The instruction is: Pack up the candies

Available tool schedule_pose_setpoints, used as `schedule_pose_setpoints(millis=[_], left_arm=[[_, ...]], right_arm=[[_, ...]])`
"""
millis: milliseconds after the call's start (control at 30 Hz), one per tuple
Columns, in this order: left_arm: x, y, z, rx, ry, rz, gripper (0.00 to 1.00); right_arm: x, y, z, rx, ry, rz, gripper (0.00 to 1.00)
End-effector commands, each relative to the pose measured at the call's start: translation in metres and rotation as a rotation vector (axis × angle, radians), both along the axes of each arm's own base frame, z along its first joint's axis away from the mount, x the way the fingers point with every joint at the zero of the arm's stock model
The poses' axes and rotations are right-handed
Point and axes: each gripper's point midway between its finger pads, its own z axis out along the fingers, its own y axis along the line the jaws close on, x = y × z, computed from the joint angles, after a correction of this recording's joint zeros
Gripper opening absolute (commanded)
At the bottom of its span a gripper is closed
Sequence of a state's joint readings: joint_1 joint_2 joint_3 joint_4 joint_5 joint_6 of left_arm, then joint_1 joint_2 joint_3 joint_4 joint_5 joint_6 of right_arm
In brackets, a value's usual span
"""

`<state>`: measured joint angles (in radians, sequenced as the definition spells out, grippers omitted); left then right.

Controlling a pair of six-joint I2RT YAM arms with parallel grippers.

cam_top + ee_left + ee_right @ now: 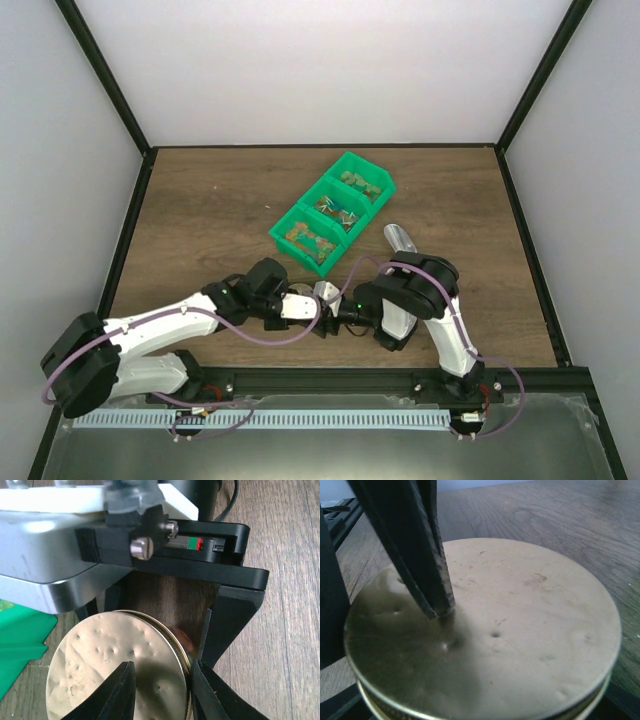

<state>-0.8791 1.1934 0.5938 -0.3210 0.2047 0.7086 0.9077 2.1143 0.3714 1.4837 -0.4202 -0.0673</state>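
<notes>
A jar with a dented gold metal lid [324,293] stands near the front of the table between both grippers. My left gripper [162,690] is closing on the lid [100,665], one finger on its top face and the other against its rim. In the right wrist view that finger [427,565] rests on the lid [520,630]. My right gripper [482,704] clasps the jar below the lid, and its fingers [227,625] straddle it. The candies [316,237] lie in a green three-compartment bin [279,231]. An orange blur [184,639] shows under the lid rim.
A metal scoop [398,238] lies on the wood just right of the bin, behind the right arm. Black frame posts run along the table's left and right edges. A corner of the green bin [20,645] shows in the left wrist view.
</notes>
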Motion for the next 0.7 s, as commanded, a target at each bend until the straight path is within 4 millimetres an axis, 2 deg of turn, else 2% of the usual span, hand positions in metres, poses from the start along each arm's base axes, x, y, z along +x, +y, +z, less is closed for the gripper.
schedule_pose_setpoints(millis=[0, 200, 667], left_arm=[[0.0, 0.015, -0.014, 0.072, -0.092, -0.064, 0.32], [0.006, 0.039, -0.027, 0.151, -0.106, -0.049, 0.27], [0.027, 0.086, -0.032, 0.255, -0.143, -0.001, 0.23]], right_arm=[[-0.015, -0.007, -0.029, -0.088, 0.083, 0.029, 0.37], [-0.019, -0.007, -0.027, -0.085, 0.073, 0.051, 0.34], [-0.019, -0.008, -0.028, -0.088, 0.07, 0.048, 0.33]])
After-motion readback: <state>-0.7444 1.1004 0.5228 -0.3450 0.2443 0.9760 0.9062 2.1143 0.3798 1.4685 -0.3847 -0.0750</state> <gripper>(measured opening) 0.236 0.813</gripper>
